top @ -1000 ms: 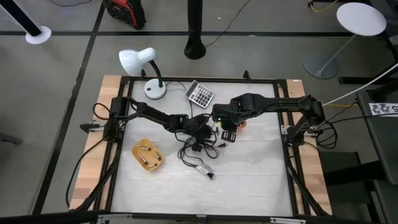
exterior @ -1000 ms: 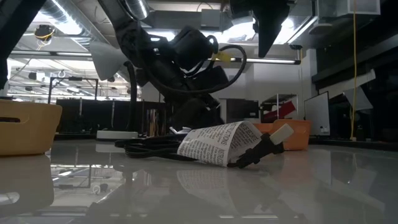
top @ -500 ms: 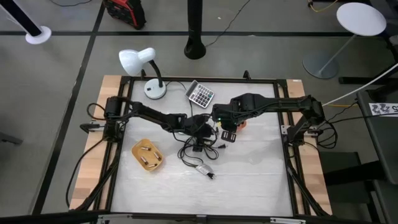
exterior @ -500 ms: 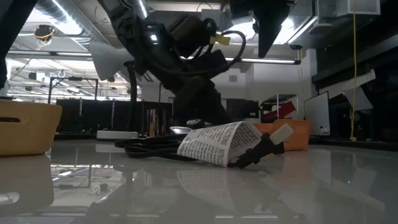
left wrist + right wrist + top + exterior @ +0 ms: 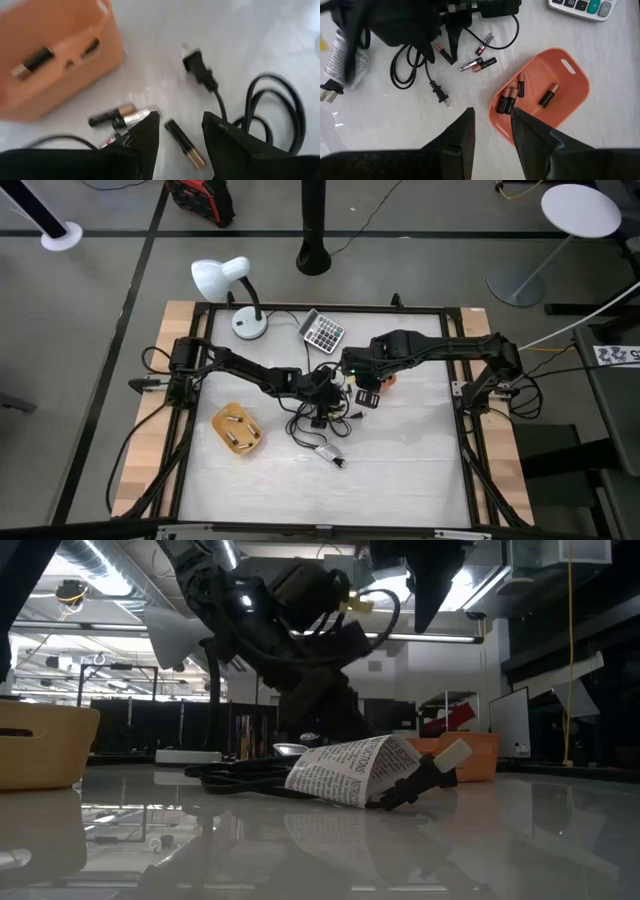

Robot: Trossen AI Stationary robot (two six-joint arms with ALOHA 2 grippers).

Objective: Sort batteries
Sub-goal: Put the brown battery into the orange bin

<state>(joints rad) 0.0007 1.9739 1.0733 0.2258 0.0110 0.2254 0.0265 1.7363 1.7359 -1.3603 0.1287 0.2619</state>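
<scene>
I count the sort as roughly half done. In my right wrist view the orange tray (image 5: 555,107) already holds four batteries (image 5: 520,85), and from above the yellow tray (image 5: 238,430), at about eight o'clock from the table's centre, shows a few more, too small for me to count.

What is left lies loose on the white table (image 5: 400,470) near its middle, at about nine to ten o'clock from the orange tray: a touching pair (image 5: 477,64), one more close by (image 5: 484,43), and a dark one with a copper end (image 5: 183,143) that sits right between my left fingers.

My left gripper (image 5: 180,131) is low over that dark battery, jaws spread on either side of it and gripping nothing. The black cable (image 5: 270,107) and its plug (image 5: 199,67) lie just beside it, so I judge the pick needs care not to snag them.

My right gripper (image 5: 492,125) hovers above the near edge of the orange tray, fingers apart and empty.

So I reckon four loose cells remain, this one first.
</scene>
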